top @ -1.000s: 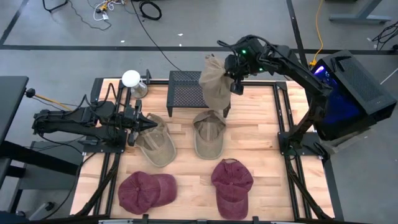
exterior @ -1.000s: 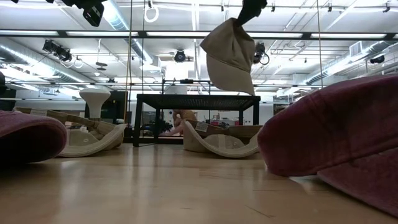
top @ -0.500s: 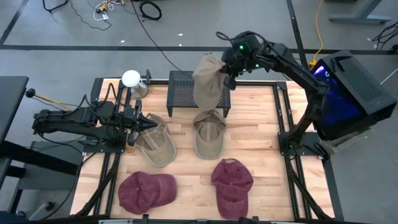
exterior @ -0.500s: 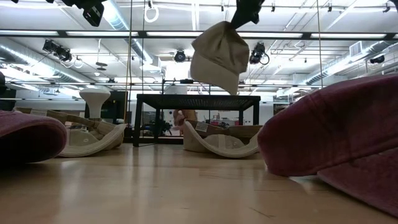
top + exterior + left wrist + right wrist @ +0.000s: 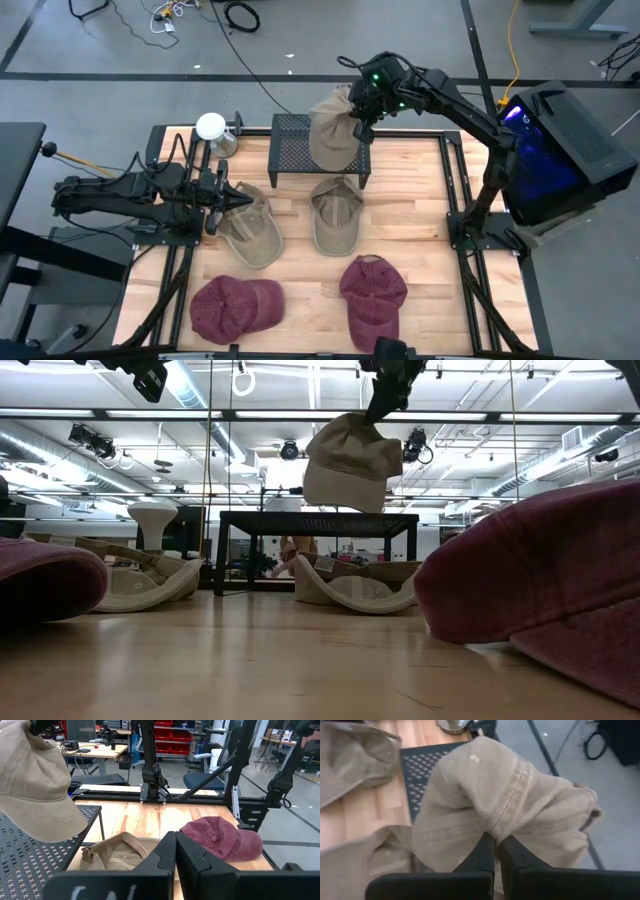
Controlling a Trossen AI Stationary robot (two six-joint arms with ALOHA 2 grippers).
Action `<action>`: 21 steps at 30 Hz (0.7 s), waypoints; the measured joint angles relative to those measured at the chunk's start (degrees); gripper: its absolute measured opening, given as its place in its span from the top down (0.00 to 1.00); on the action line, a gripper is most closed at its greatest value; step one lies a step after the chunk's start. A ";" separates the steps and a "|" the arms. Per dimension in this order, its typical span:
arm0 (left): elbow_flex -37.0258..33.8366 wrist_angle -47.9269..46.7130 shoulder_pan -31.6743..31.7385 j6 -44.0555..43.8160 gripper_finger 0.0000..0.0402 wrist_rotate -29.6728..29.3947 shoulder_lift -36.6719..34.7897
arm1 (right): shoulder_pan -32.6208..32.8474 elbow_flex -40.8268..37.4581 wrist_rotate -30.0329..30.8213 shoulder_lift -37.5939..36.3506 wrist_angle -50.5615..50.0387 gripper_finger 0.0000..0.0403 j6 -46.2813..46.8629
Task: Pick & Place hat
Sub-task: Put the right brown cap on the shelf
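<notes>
Hanging above the black perforated metal stand [image 5: 303,146], the beige fabric cap [image 5: 333,138] is clamped in the right pincer [image 5: 362,112]; the left pincer [image 5: 240,198] is held shut above the wooden counter [image 5: 420,215]. No writing is readable.

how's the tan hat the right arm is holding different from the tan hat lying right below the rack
The held tan hat hangs in the air from the right gripper, above the black mesh rack; the lying tan hat rests on the table. The held one is bunched, the lying one sits open side up. Both are tan caps.
</notes>
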 joint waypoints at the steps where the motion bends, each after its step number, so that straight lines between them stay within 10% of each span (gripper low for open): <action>1: 0.00 -0.02 0.02 0.02 0.96 0.00 0.01 | -0.06 0.00 1.30 0.02 0.02 1.00 -0.44; 21: 0.00 -0.02 0.01 0.01 0.96 0.00 0.01 | 0.86 -0.02 3.82 -4.66 -3.93 1.00 -4.12</action>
